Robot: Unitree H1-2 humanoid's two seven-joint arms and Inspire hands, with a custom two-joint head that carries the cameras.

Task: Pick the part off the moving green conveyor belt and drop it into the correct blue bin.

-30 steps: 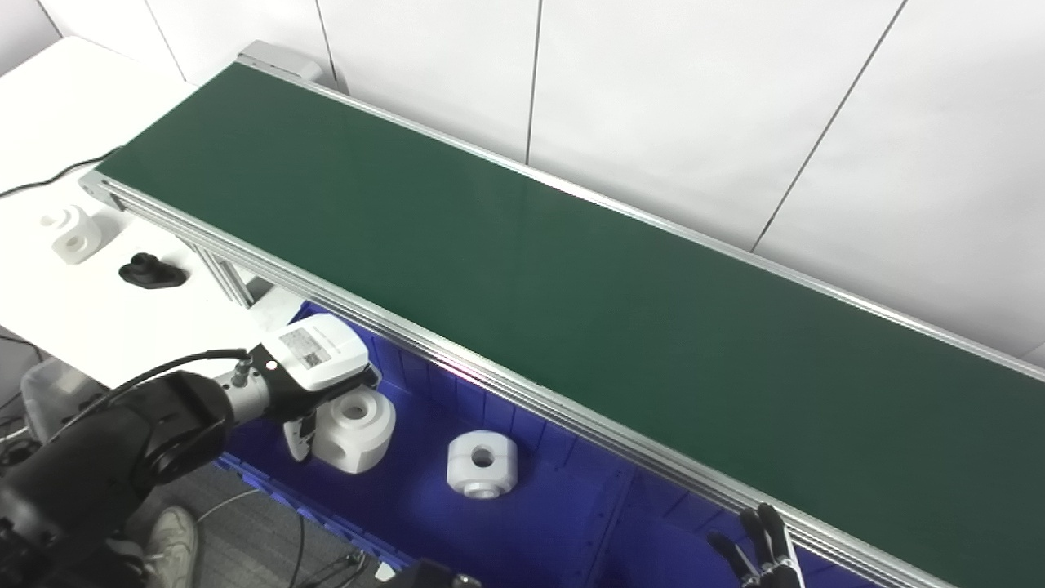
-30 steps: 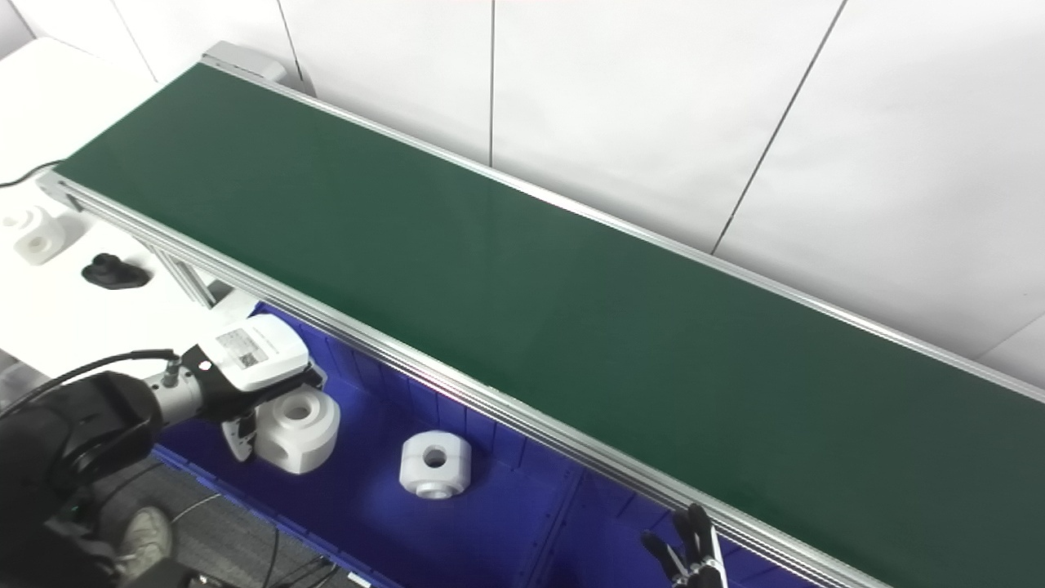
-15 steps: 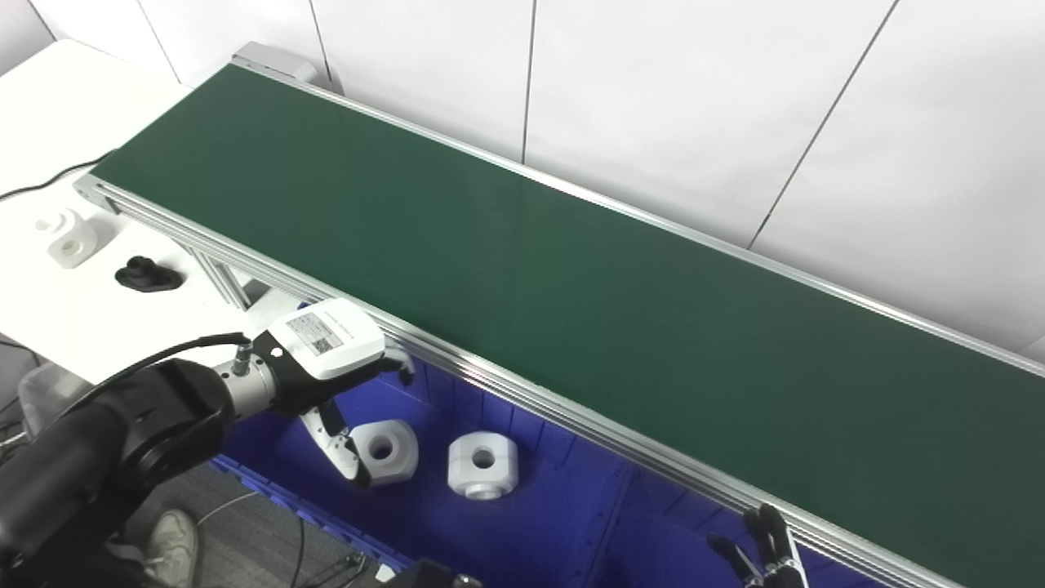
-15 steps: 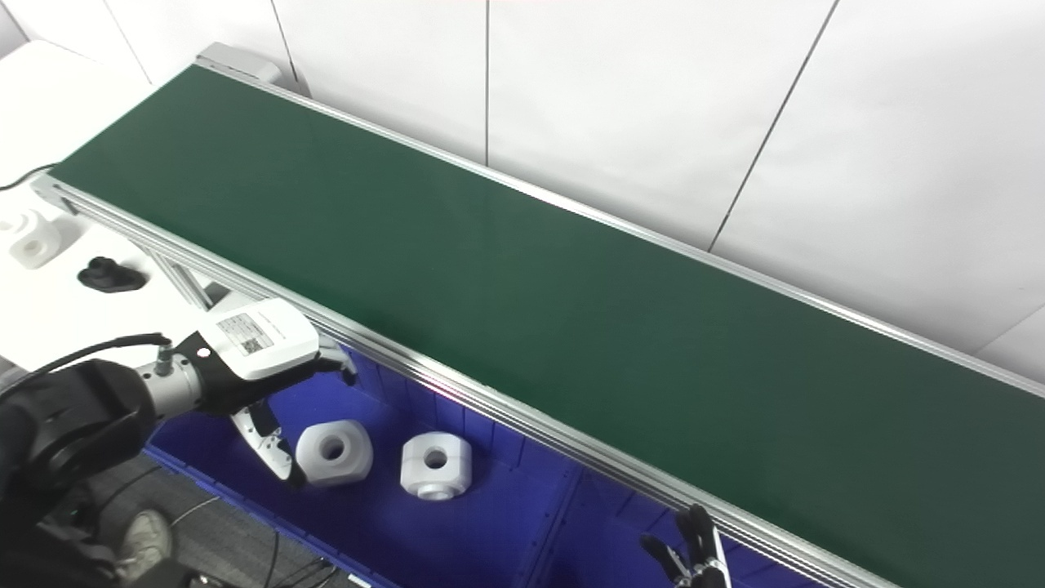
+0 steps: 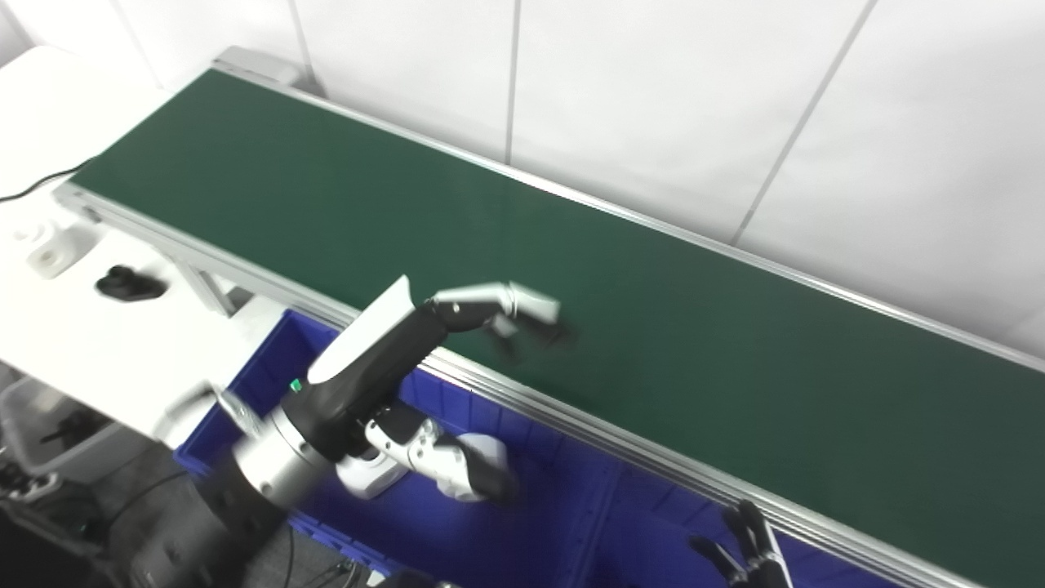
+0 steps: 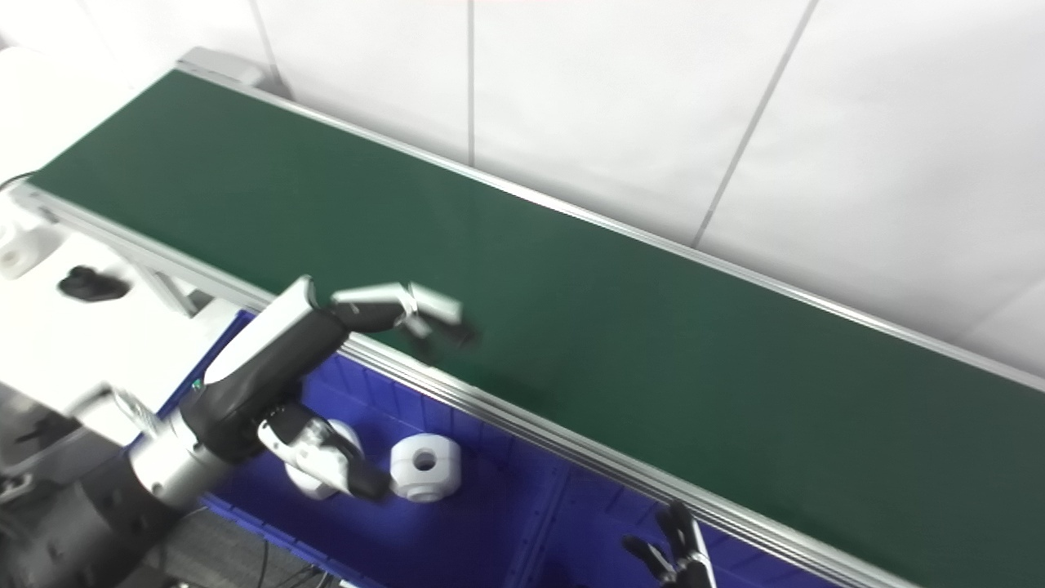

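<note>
We judge the drop step finished: two white blocky plastic parts with round bores (image 6: pixel 424 467) lie on the floor of the blue plastic bin (image 6: pixel 490 531) at about 7 o'clock in the frame, below the near aluminium rail (image 6: pixel 571 449). One is partly hidden behind our left hand (image 6: pixel 326 392). The dark green conveyor belt (image 6: pixel 571 327) carries no part anywhere in view, so the next move, as we read it, calls for holding ready over the belt and timing a reach to whatever arrives.

Our left hand holds nothing, its fingers (image 6: pixel 408 304) spread and stretched toward 2 o'clock across the rail onto the belt's near edge, its thumb pointing down into the bin toward 5 o'clock. Motion blur softens its outline. Of our right hand (image 6: pixel 673 551) only dark fingertips show at 5 o'clock, at the bottom edge; they look spread apart and hold nothing we can see.

A small white part (image 5: pixel 49 253) and a black one (image 5: pixel 122 282) sit on the white table (image 5: pixel 122 351) at 9 o'clock.
</note>
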